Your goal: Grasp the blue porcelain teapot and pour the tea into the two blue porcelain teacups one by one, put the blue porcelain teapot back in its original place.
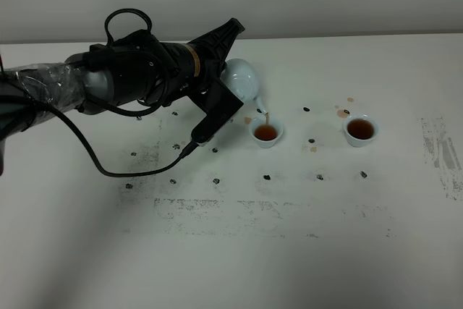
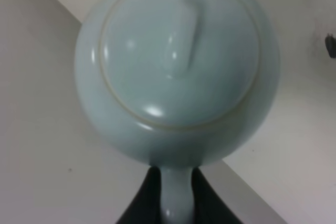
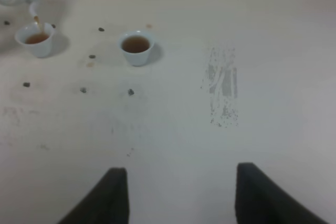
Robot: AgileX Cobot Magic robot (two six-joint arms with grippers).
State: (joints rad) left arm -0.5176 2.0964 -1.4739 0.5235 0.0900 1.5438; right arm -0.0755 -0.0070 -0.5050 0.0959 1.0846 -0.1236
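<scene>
Item 1, right gripper (image 3: 176, 195): idle high over the bare near desk (image 1: 289, 251), holding nothing; the frames show its jaws standing apart.
Item 2, far-right teacup (image 1: 360, 130): upright, already holding tea; filling judged done.
Item 3, second teacup (image 1: 266, 133): upright, part-filled, a thin stream of tea (image 1: 268, 119) entering; this pour underway.
Item 4, blue porcelain teapot (image 1: 241, 81): airborne, tipped spout-down above that cup, left gripper (image 2: 176, 195) jaws clamped on its handle.
Outstanding: finish the pour, return the teapot.

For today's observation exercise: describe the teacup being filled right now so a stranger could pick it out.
On the white table, find the black left arm tilting the blue porcelain teapot. The teacup sits directly under its spout, tea streaming in. The other teacup stands apart to the right, already full.
</scene>
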